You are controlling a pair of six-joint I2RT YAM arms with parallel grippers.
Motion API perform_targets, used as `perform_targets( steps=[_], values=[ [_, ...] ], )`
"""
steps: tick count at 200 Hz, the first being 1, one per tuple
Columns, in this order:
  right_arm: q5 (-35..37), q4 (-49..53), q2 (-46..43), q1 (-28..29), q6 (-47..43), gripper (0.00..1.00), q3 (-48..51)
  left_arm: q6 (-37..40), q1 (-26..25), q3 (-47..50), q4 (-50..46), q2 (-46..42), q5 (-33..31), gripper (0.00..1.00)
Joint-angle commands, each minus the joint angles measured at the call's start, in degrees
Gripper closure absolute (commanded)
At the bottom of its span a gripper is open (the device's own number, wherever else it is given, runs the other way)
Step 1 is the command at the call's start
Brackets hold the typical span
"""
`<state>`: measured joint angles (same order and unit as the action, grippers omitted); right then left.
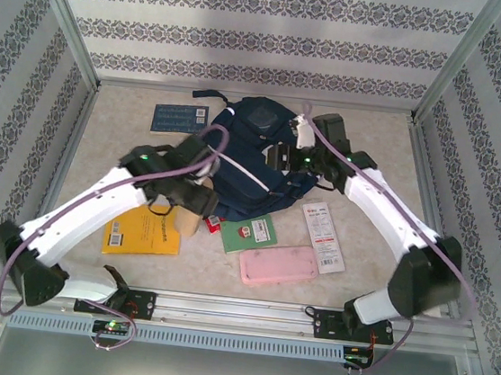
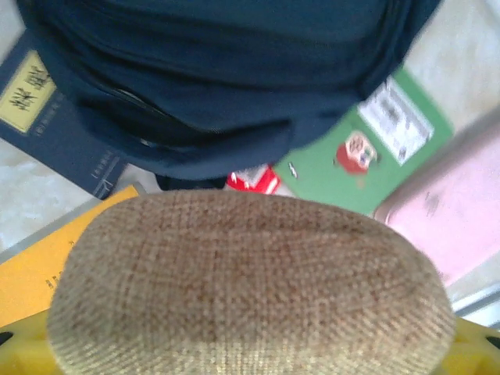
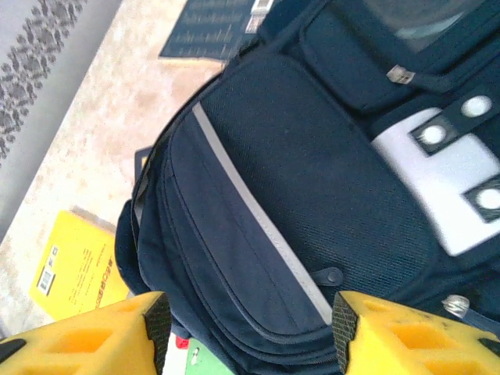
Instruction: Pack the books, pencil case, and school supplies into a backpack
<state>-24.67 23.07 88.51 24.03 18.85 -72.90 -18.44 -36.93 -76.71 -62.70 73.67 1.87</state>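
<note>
Top external view shows the backpack lying in the middle of the table. Its long side runs from the far end toward the robot. The left hand is right at the bag's near left edge. The right hand is over the bag's right side.

In the left wrist view, a tan knitted pouch sits between the yellow fingers of the left hand. The hand looks closed on it. This soft pouch is likely the pencil case. The backpack is just past the pouch, straight ahead of the hand and very near. A dark fold runs across the bag there, but it is too blurry to tell if that is the open mouth.

In the right wrist view, the right hand's fingers are spread apart, and the bag's blue front shows between them. It is not clear if they touch the cloth.

The left arm has the pouch and is the one nearer the bag's near end. The next move is likely a short push forward into the bag, and that only works if the mouth is open on that side. The yellow-orange book and the green book lie flat on the table beside the bag's near end, not packed yet.
</note>
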Motion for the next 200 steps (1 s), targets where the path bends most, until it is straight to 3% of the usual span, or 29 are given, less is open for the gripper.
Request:
perform_targets(
  steps=[1,27,48,75,122,148,200],
  values=[
    [-6.60,0.14,8.00,0.90,1.71,0.42,-5.45,-6.37,5.97,3.23,7.40,-4.31,8.06,0.64],
    [-7.69,6.58,18.80,2.14,-2.57,0.40,-15.98,-10.67,12.14,7.57,14.92,-8.05,16.47,0.66],
    [-6.66,10.10,26.12,2.51,-4.47,0.38,-23.44,-12.03,15.08,9.34,17.91,-9.74,18.40,0.67],
    [-10.50,14.22,34.61,2.64,-5.48,0.38,-31.68,-12.75,18.61,10.52,19.17,-10.91,21.54,0.67],
    [-17.78,18.59,41.14,4.52,-8.43,0.41,-35.75,-11.20,23.22,11.87,18.85,-11.96,25.96,0.67],
    [-22.67,16.88,40.94,4.80,-8.19,0.49,-33.62,-10.87,23.83,12.49,19.44,-12.15,26.64,0.67],
    [-24.79,15.10,39.50,4.88,-8.11,0.84,-31.16,-11.06,23.92,12.67,20.31,-11.93,26.02,0.68]
  ],
)
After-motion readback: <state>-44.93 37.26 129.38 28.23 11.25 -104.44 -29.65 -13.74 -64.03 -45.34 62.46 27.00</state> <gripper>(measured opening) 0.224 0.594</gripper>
